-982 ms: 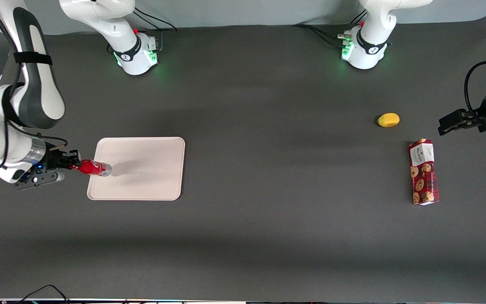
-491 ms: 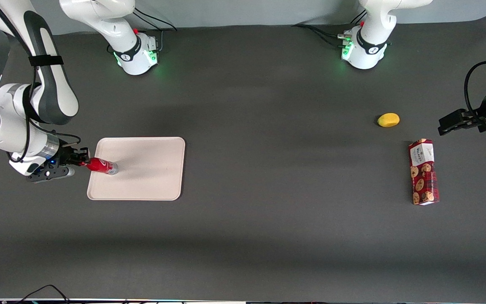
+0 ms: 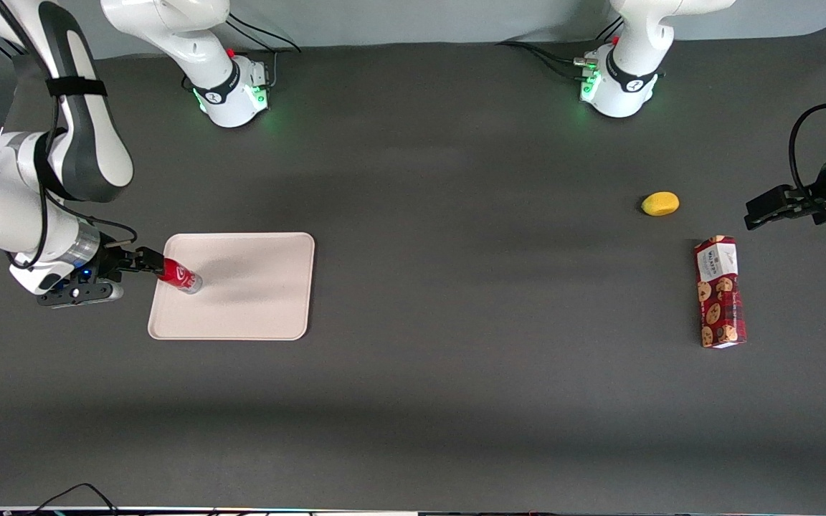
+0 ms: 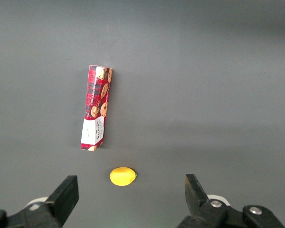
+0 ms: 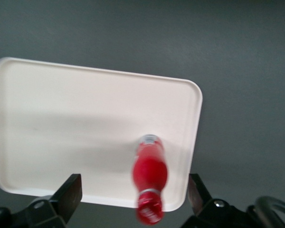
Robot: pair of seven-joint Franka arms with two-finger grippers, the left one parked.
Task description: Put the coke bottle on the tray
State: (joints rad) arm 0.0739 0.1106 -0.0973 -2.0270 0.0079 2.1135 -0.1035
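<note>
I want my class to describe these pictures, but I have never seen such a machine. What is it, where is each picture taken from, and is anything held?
These are two robot arms bolted to a dark table. One picture looks down on the table from the front. The other two come from cameras on the arms' wrists.

The working arm's end effector, its two-fingered grasping part, is at the tray's edge. Its fingers are spread open on either side of the coke bottle's cap, so nothing is gripped. The bottle's base is over the tray.

Toward the parked arm's end of the table lie a red cookie box and a small yellow object.
</note>
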